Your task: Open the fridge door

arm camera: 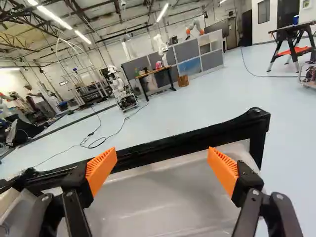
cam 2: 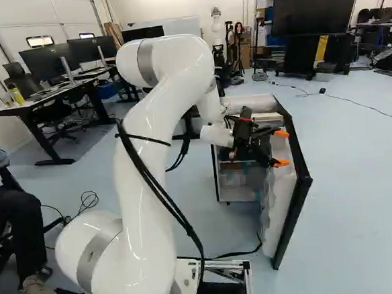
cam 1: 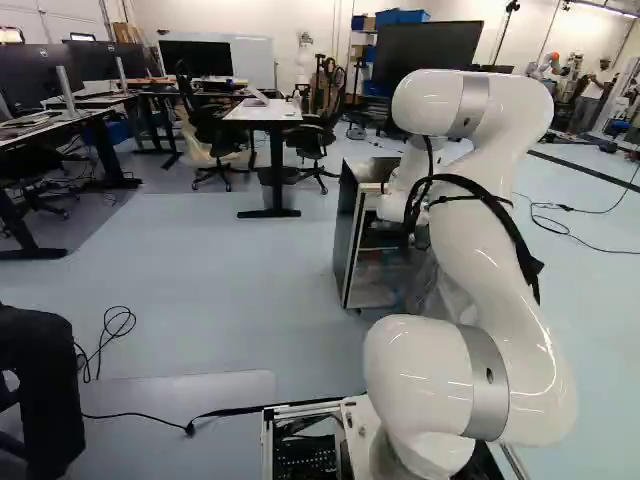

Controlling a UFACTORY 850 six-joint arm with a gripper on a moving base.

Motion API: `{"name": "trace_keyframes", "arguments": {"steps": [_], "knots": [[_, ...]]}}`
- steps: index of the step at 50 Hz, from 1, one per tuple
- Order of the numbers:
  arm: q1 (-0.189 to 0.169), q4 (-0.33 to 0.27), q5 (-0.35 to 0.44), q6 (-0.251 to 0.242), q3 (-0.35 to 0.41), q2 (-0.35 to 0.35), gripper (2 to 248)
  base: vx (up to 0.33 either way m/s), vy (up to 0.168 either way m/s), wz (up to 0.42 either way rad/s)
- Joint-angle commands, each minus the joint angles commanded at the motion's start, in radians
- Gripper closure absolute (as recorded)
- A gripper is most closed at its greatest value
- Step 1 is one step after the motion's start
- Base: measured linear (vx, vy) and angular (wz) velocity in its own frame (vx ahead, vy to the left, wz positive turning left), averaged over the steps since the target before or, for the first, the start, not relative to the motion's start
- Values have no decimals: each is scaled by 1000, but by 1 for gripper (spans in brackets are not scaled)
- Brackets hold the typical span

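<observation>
Pale floor (cam 2: 361, 203) under everything. Fridge door (cam 2: 298, 197) stands open, swung out from the fridge (cam 1: 347, 235), right of centre in the right base view. I've got the gripper (cam 2: 281, 148) by its inner side, fingers wide apart. Desk (cam 2: 51, 102) farther off left, big screen (cam 2: 315, 5) well beyond.

desks (cam 1: 262, 112), monitors (cam 1: 195, 58), probably a whiteboard (cam 1: 256, 62)
</observation>
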Motion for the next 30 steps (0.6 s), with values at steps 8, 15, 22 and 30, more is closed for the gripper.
{"name": "trace_keyframes", "arguments": {"steps": [8, 15, 22, 30], "knots": [[-13, -16, -17, 0, -17, -9, 3, 0, 0, 0], [-31, -25, -28, 0, -46, -24, 3, 0, 0, 0], [-52, -32, -38, 0, -81, -43, 3, 0, 0, 0], [-77, -40, -48, 0, -124, -66, 3, 0, 0, 0]]}}
